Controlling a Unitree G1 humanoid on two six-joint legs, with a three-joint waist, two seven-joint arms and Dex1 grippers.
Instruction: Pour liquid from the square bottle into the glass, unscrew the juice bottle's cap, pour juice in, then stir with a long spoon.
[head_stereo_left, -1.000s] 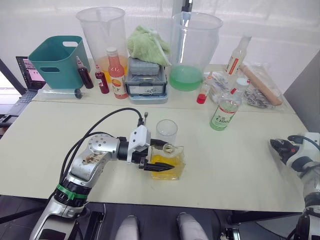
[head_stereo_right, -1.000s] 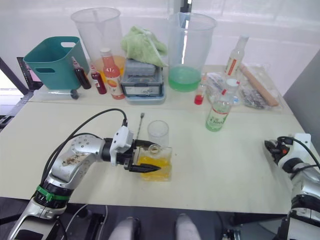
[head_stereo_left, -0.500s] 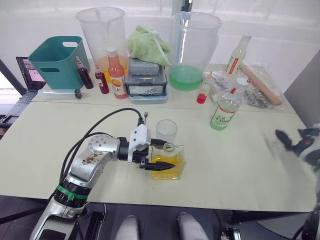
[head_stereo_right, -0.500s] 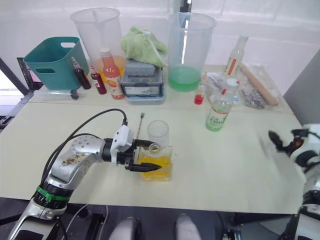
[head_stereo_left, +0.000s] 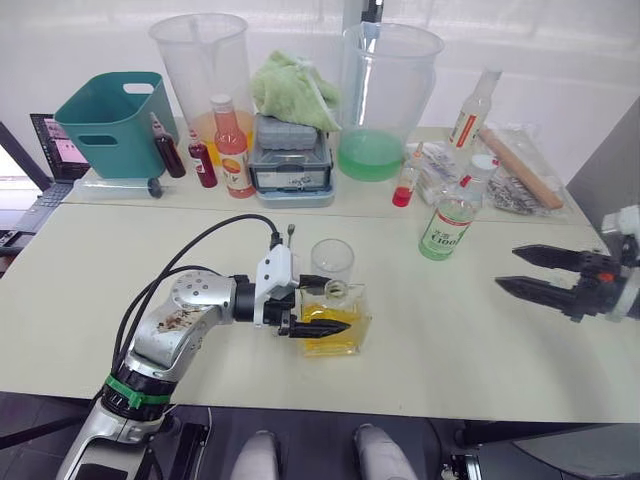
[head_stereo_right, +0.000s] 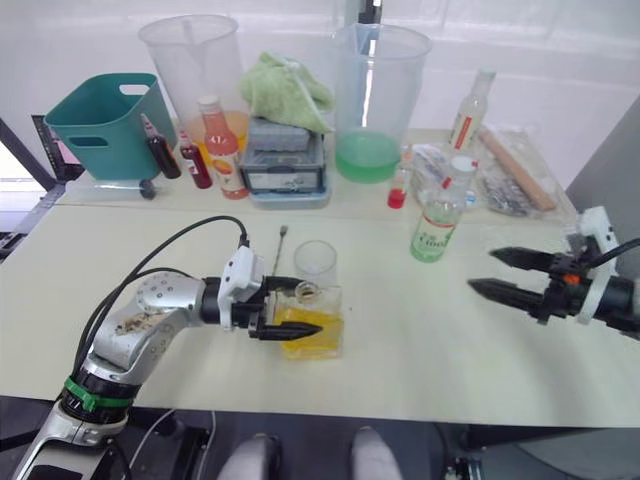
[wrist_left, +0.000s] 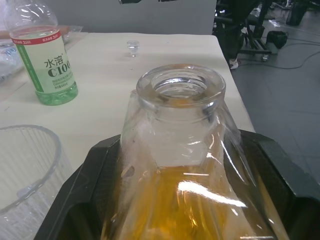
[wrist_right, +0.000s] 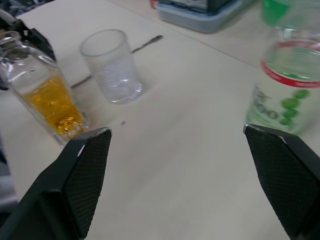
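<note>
The square bottle (head_stereo_left: 335, 320) with yellow liquid stands uncapped on the table's near middle. My left gripper (head_stereo_left: 335, 305) is shut on the square bottle from its left, a black finger on either side (wrist_left: 180, 150). Just behind the bottle stands the empty glass (head_stereo_left: 332, 262), and the long spoon (head_stereo_right: 281, 245) lies flat to its left. The juice bottle (head_stereo_left: 447, 225) with its white cap (head_stereo_left: 484, 163) is upright to the right rear. My right gripper (head_stereo_left: 507, 268) hovers open over the table's right side, pointing left, with nothing between its fingers (wrist_right: 75, 185).
Along the back stand a teal basket (head_stereo_left: 110, 120), two big clear jugs (head_stereo_left: 205, 70) (head_stereo_left: 388, 90), a pink-orange bottle with a whitish cap (head_stereo_left: 233, 150), a grey box under a green cloth (head_stereo_left: 292, 150), a slim bottle with a red label (head_stereo_left: 475, 105) and a rolling pin (head_stereo_left: 520, 170).
My right arm has risen from the table's right edge and swung in over it, and its gripper has spread open, pointing left. The left gripper and the bottle have stayed put.
</note>
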